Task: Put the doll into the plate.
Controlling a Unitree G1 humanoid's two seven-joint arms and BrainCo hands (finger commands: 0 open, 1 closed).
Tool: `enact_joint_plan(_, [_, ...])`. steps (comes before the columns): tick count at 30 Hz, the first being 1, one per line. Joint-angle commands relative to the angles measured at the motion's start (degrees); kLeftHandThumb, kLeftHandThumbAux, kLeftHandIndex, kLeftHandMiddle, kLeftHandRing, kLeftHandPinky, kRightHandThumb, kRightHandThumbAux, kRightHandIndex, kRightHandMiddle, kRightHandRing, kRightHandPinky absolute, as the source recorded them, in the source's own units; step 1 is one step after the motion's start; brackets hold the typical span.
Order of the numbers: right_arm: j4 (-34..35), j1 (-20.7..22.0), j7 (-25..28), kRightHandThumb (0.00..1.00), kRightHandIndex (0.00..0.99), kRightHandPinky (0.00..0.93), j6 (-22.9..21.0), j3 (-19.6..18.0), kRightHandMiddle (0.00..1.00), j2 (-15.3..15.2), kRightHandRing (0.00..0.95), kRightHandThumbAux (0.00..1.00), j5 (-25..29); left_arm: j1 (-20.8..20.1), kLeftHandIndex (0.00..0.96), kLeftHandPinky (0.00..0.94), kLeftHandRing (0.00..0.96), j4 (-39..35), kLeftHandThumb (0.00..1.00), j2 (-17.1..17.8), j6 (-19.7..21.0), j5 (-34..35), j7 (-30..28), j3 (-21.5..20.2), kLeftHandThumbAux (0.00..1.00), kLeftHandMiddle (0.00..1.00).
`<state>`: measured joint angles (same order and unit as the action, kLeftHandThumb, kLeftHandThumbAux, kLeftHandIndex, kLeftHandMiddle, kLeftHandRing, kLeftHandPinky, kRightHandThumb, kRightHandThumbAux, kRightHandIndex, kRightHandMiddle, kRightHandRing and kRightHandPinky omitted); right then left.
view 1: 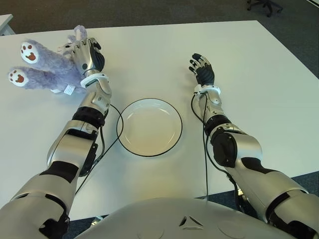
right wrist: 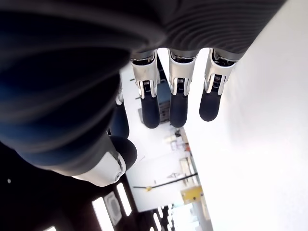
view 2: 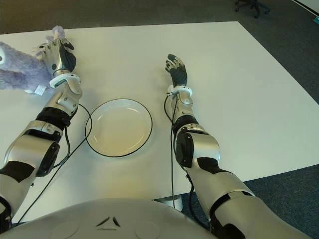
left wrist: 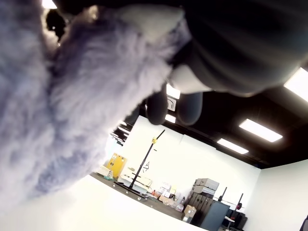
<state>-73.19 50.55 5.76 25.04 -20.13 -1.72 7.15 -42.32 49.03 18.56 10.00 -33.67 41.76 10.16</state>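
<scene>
Counter (view 1: 249, 89): white; grey carpet (view 1: 149, 12) beyond
Plate (view 1: 149, 127): empty, between arms
Left hand (view 1: 85, 56): clasping purple doll (view 1: 42, 67), far left
Right hand (view 1: 202, 68): fingers loosely extended, nothing held

One doll (view 1: 42, 69) — purple and furry; one plate (view 1: 149, 127); one white table (view 1: 259, 84); two robot hands — left hand (view 1: 87, 55), right hand (view 1: 202, 69).

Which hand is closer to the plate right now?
Right. The right hand hovers open just beyond the plate's right side; the left hand, gripping the doll, is farther off, beyond its left.
</scene>
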Motion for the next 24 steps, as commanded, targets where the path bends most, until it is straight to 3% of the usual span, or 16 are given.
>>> enact_joint_plan(1, [-1.8,-2.3,0.3,0.684,0.222,0.158,-1.6,-0.4,0.162,0.8,0.137,0.752,0.8,-1.5,0.475,0.321,0.31,1.2,0.836,-0.9,-0.9,0.1,-0.1,0.7,0.677,0.377])
enact_joint_plan(3, [-1.8,-2.3,0.4,0.703,0.218,0.156,-1.8,-0.6,0.162,0.8,0.135,0.757,1.0,-1.8,0.446,0.314,0.302,1.3,0.844,-1.2,-1.2,0.1,0.0,0.9,0.661,0.449])
enact_joint_plan(5, [-1.8,-2.3,0.5,0.71,0.217,0.154,-1.9,-0.8,0.162,0.8,0.135,0.763,1.2,-2.1,0.442,0.31,0.298,1.3,0.846,-1.4,-1.5,0.1,-0.3,1.0,0.659,0.458])
enact_joint_plan(9, [-1.9,-2.2,0.6,0.705,0.219,0.148,-1.9,-1.1,0.163,0.9,0.133,0.769,1.3,-2.6,0.441,0.303,0.3,1.2,0.846,-1.8,-1.8,0.2,-1.0,1.1,0.658,0.459])
enact_joint_plan(11, [-1.9,-2.2,0.6,0.701,0.214,0.15,-2.1,-1.2,0.162,0.9,0.132,0.771,1.2,-2.7,0.478,0.293,0.298,1.3,0.838,-1.9,-1.9,0.3,-1.1,1.2,0.675,0.383])
enact_joint_plan(17, [-1.9,-2.2,0.5,0.694,0.208,0.156,-2.1,-1.1,0.16,1.0,0.135,0.767,1.0,-3.4,0.485,0.304,0.327,1.5,0.841,-2.3,-3.0,0.0,-0.5,2.0,0.672,0.387])
enact_joint_plan(24, [-1.8,-2.2,0.5,0.68,0.217,0.155,-1.8,-1.2,0.158,1.1,0.133,0.754,1.0,-4.0,0.476,0.393,0.387,2.6,0.844,-3.0,-3.5,-0.2,0.3,2.8,0.667,0.406])
